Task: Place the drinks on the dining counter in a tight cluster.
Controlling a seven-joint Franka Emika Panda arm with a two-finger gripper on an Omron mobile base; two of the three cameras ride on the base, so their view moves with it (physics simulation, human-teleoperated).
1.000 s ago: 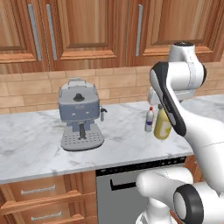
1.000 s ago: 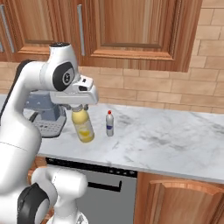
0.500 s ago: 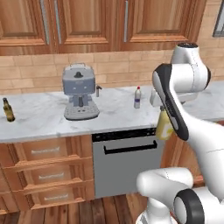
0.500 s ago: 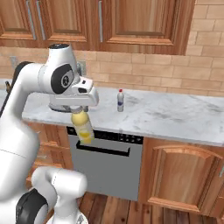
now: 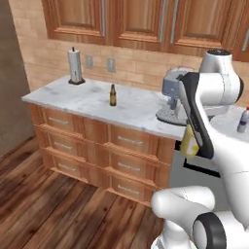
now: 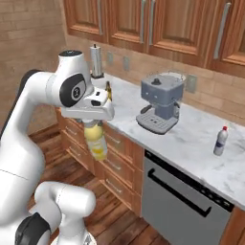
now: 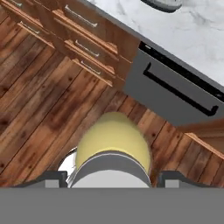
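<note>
Claw: my gripper (image 6: 95,125), left of centre, clamps the yellow bottle (image 6: 96,141) by its neck, above the wood floor (image 5: 58,209).
Remaining drinks: brown bottle (image 5: 113,95) upper centre; white bottle (image 6: 220,141) right, both on the wall counter (image 6: 191,143).
Risk: I judge base motion could swing the bottle loose or knock it against the drawers (image 5: 97,151).

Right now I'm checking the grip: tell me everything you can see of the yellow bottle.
The yellow bottle is stout, glossy and plastic-looking. It hangs upright from the tool, which is closed around its top, and the grey cap shows between the fingers. Its body is clear of the wall counter, in front of the wooden drawers and above the plank floor.
</note>
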